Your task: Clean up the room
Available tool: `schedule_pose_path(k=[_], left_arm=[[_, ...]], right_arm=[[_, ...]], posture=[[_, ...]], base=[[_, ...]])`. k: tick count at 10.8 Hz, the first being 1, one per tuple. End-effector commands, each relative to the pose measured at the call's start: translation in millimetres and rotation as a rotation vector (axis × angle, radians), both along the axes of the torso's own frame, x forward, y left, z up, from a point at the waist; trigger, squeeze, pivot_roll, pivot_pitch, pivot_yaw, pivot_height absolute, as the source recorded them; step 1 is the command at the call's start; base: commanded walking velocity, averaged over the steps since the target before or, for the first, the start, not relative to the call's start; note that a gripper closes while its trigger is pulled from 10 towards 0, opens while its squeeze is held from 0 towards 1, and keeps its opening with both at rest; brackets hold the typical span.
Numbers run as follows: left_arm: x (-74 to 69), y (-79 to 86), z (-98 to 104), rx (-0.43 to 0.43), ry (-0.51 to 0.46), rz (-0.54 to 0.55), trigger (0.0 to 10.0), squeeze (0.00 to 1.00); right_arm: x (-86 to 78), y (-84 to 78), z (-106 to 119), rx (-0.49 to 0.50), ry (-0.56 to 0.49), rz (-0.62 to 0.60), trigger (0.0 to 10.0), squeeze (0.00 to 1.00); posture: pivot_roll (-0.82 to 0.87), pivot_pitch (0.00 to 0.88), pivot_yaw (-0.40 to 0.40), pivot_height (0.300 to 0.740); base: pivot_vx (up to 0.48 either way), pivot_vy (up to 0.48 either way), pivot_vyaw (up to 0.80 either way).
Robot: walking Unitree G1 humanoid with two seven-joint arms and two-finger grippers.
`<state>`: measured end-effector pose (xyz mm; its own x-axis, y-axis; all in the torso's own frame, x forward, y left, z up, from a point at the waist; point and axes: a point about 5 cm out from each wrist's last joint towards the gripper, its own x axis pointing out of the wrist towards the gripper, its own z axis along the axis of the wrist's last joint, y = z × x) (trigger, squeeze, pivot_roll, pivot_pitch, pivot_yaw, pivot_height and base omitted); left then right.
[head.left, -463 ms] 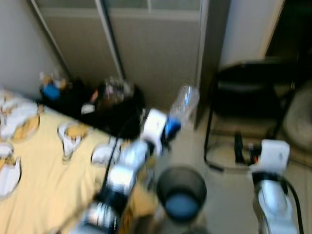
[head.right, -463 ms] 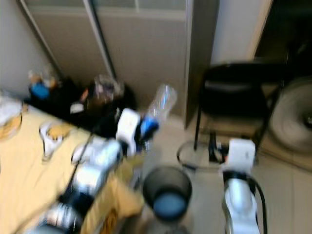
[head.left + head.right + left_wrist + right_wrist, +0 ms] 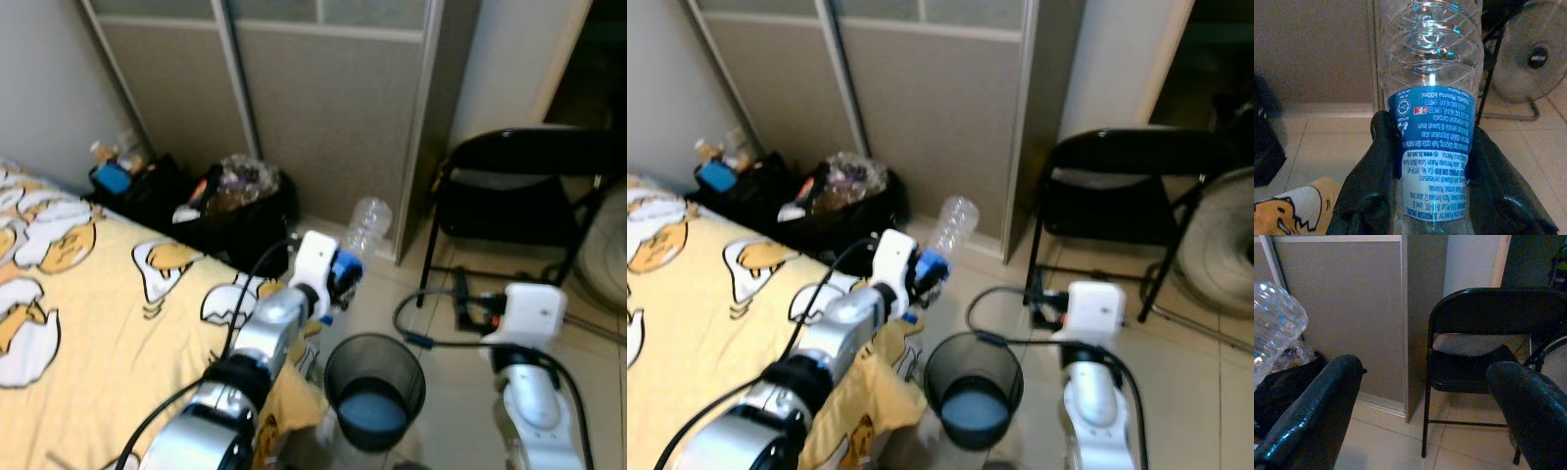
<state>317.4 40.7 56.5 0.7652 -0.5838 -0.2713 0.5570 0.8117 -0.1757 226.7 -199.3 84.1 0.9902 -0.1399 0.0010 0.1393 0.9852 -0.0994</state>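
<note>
The left gripper [image 3: 1432,181] is clamping a clear plastic water bottle [image 3: 1432,98] by its blue label — holding it tilted above the black wire wastebasket [image 3: 374,390] beside the bed [image 3: 88,294]. The right gripper [image 3: 1425,406] is hovering empty, fingers spread wide, facing a black folding chair [image 3: 1488,347].

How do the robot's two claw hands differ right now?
The left gripper is shut on a clear plastic water bottle with a blue label; the right gripper is open and holds nothing. The left reaches out beyond the edge of the yellow bedsheet, near the black mesh wastebasket; the right faces a black folding chair. Both have two black fingers.
</note>
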Motion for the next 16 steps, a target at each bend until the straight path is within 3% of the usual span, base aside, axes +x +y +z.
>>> schedule_pose_path(k=[1,3,5,6,7,9,11,13,15,16], left_arm=[[-0.6,-3.0,6.2,-0.052,-0.037,-0.001,10.0,0.00],[-9.2,-6.1,0.9,-0.064,-0.032,-0.028,10.0,0.00],[-15.0,-13.3,-5.6,-0.014,-0.029,-0.064,10.0,0.00],[-7.4,-7.3,-9.5,0.145,-0.056,-0.012,10.0,0.00],[-0.3,-0.6,-11.9,0.237,-0.044,0.040,10.0,0.00],[7.9,6.6,-16.2,0.327,0.040,0.103,10.0,0.00],[5.0,9.1,-24.1,0.379,0.098,0.116,10.0,0.00],[1.0,10.7,-30.4,0.387,0.134,0.133,10.0,0.00],[-8.3,5.0,-39.3,0.396,0.164,0.106,10.0,0.00],[-8.0,1.4,-37.7,0.391,0.154,0.097,10.0,0.00]], right_arm=[[0.4,-0.1,1.7,-0.003,0.000,-0.003,10.0,0.05],[2.2,2.0,-0.2,-0.002,0.013,0.019,10.0,0.05],[5.0,3.2,0.6,-0.004,0.015,0.034,10.0,0.05],[5.4,2.9,1.2,-0.005,0.014,0.037,10.0,0.05],[5.2,2.6,0.9,-0.005,0.015,0.037,10.0,0.05],[1.5,6.3,-0.8,0.005,0.025,0.058,10.0,0.05],[-23.7,16.1,-13.9,0.036,0.128,0.170,10.0,0.05],[-41.6,15.6,-18.4,0.038,0.169,0.178,10.0,0.05],[-69.8,22.4,-21.2,0.035,0.223,0.225,10.0,0.05],[-72.4,22.6,-20.6,0.035,0.228,0.225,10.0,0.05]], posture=[[-0.27,0.000,0.129,0.723],[-0.25,0.000,0.115,0.723],[-0.25,0.000,0.107,0.723],[-0.25,0.000,0.107,0.723],[-0.25,0.000,0.108,0.723],[-0.27,0.000,0.110,0.723],[-0.31,0.054,0.098,0.723],[-0.33,0.095,0.090,0.723],[-0.37,0.127,0.103,0.723],[-0.37,0.129,0.110,0.723]], base=[[0.000,0.000,0.00],[0.000,-0.236,0.00],[0.000,-0.471,0.00],[0.000,0.000,0.00],[0.000,0.000,0.00],[0.000,0.000,0.00],[0.000,0.000,0.00],[0.000,0.000,0.00],[0.000,0.000,0.00],[0.000,0.000,0.00]])
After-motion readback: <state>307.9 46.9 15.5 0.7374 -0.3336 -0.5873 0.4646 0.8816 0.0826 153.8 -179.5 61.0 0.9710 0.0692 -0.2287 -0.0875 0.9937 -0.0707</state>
